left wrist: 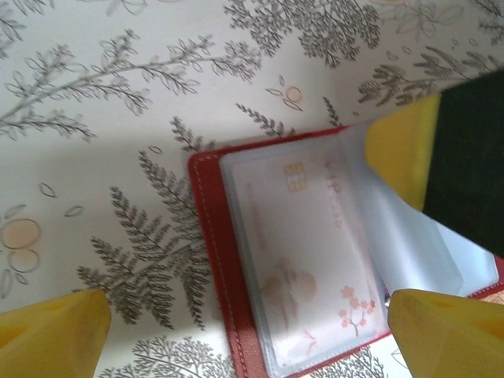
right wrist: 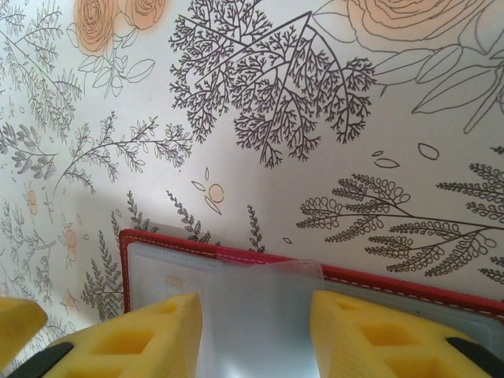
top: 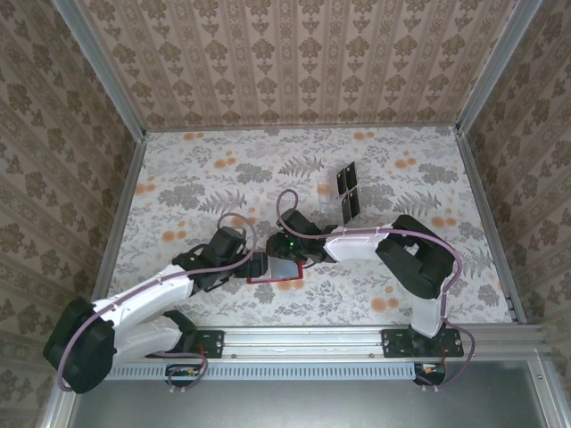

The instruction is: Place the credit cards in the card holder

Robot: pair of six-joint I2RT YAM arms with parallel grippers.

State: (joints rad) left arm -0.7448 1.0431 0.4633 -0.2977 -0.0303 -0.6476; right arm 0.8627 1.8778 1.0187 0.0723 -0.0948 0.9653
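Left arm stretches low and forward, the left tool (left wrist: 248, 311) spread wide above the stitched red wallet (left wrist: 211, 236), lying open on the floral surface (top: 196, 178); right arm folds inward, the right tool (right wrist: 256, 319) half apart astride a glossy clear sleeve (right wrist: 256, 295); flat dark cards (top: 346, 192) sit farther back.

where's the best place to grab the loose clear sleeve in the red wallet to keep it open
Take the clear sleeve by its lifted free edge, coming down from above and pinching both faces. That leaf stands up off the card holder, while the page beneath lies flat with nothing to pinch. The right gripper sits astride it, its fingers apart.
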